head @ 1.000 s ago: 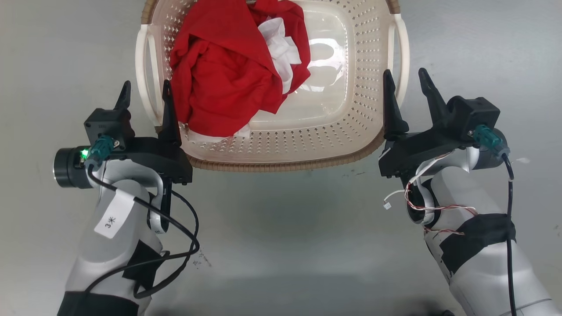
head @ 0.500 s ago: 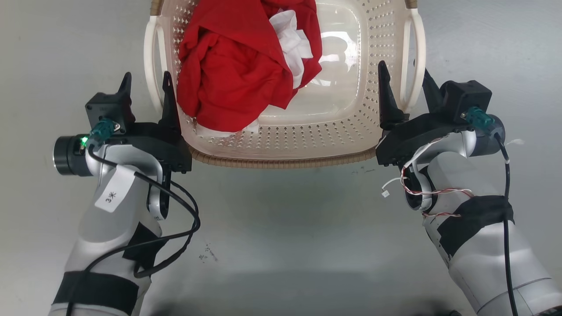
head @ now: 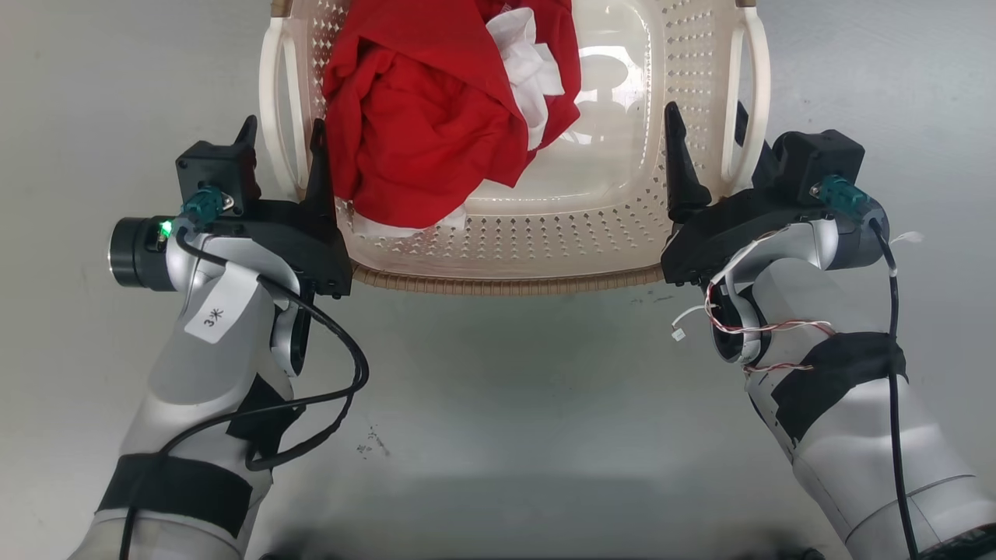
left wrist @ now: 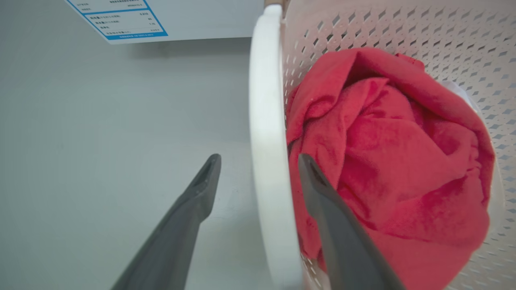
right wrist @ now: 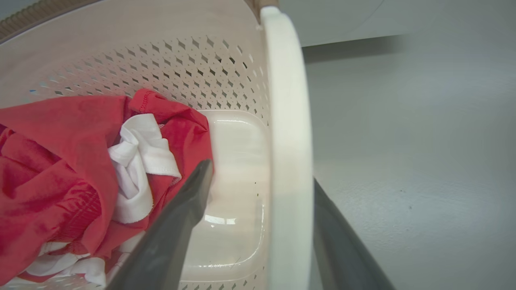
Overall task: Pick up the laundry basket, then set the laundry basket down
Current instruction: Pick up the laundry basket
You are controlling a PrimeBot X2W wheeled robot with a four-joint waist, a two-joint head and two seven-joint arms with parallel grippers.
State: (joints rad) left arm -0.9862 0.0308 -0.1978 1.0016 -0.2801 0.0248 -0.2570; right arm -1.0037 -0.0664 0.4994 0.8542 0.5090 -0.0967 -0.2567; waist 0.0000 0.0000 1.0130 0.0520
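The cream perforated laundry basket (head: 545,241) with a brown woven rim sits on the grey floor at the top of the head view, holding red and white clothes (head: 436,117). My left gripper (head: 284,136) is open, its fingers straddling the basket's white left handle (left wrist: 268,161): one finger outside, one inside against the red cloth. My right gripper (head: 704,120) is open too and straddles the white right handle (right wrist: 288,161). In the right wrist view the outer finger (right wrist: 342,245) is partly hidden behind that handle.
Bare grey floor (head: 498,404) lies all around the basket and between my arms. A white appliance panel with a blue-bordered label (left wrist: 117,16) stands beyond the basket on the left side.
Both grippers have come down a little, still straddling the two handles. The picture has shifted, so the basket sits higher in the head view.
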